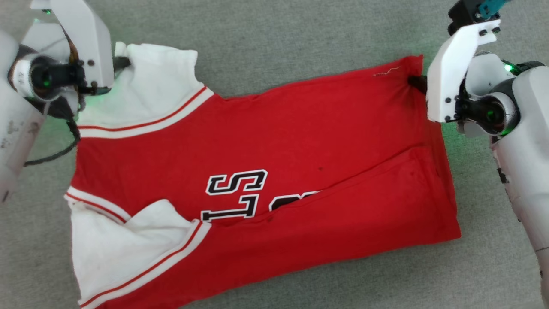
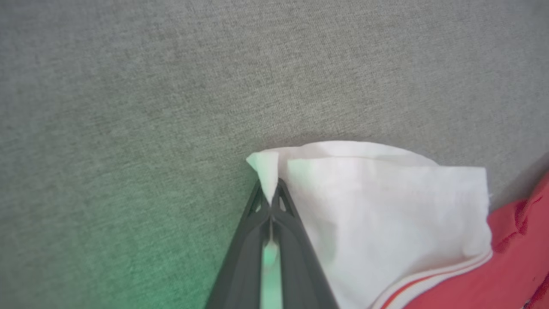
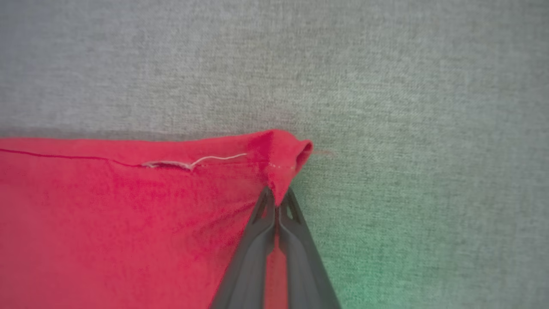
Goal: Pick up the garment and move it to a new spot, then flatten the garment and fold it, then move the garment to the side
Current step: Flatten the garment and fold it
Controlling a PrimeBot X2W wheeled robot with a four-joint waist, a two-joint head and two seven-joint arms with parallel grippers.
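The garment [image 1: 274,141], a red jersey with white sleeves and black letters, lies spread sideways on the grey surface, its lower half folded up over the lettering. My left gripper [image 1: 121,61] is shut on the far white sleeve corner [image 2: 268,171] at the upper left. In the left wrist view my left gripper [image 2: 270,195] pinches that white tip between its dark fingers. My right gripper [image 1: 415,80] is shut on the far red hem corner [image 3: 283,154] at the upper right. My right gripper [image 3: 278,201] clamps the red cloth with a loose white thread [image 3: 193,162] beside it.
Grey woven fabric surface [image 1: 300,38] lies all around the shirt. A dark cable [image 1: 55,154] loops under my left arm. Green light from the wrist lamps tints the surface near each gripper.
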